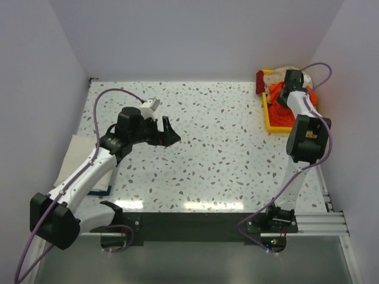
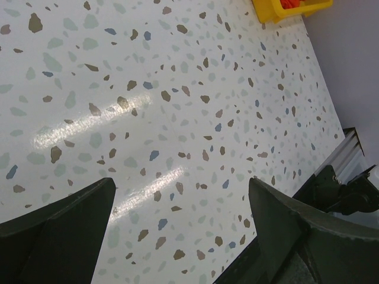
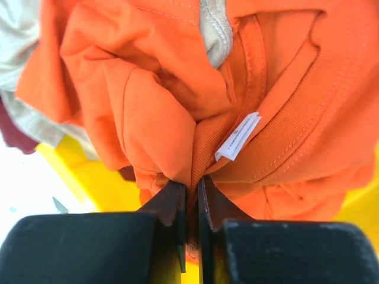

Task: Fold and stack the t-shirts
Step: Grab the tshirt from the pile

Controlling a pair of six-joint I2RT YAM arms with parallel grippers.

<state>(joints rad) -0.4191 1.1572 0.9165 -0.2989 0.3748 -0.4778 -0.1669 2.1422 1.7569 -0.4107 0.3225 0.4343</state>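
One tee is being picked: the right pincer [image 3: 192, 192] is clenched on a fold of the orange tee [image 3: 148, 89], just below its collar and white neck tag [image 3: 238, 136], with cloth pinched between the jaws. I judge the step in hand to be fetching this tee out of the yellow tray [image 1: 269, 123], which sits at the far right corner of the worktop [image 1: 225, 154]. The next move calls for a lift high enough to pull the tee free of the heap, then a carry to bare worktop for spreading. The tray also holds a beige tee [image 1: 291, 69] and a dark red tee [image 1: 260, 80], which hangs over the left rim; either may drag along. The left pincer [image 1: 166, 131] hangs released above mid-worktop, holding nothing.
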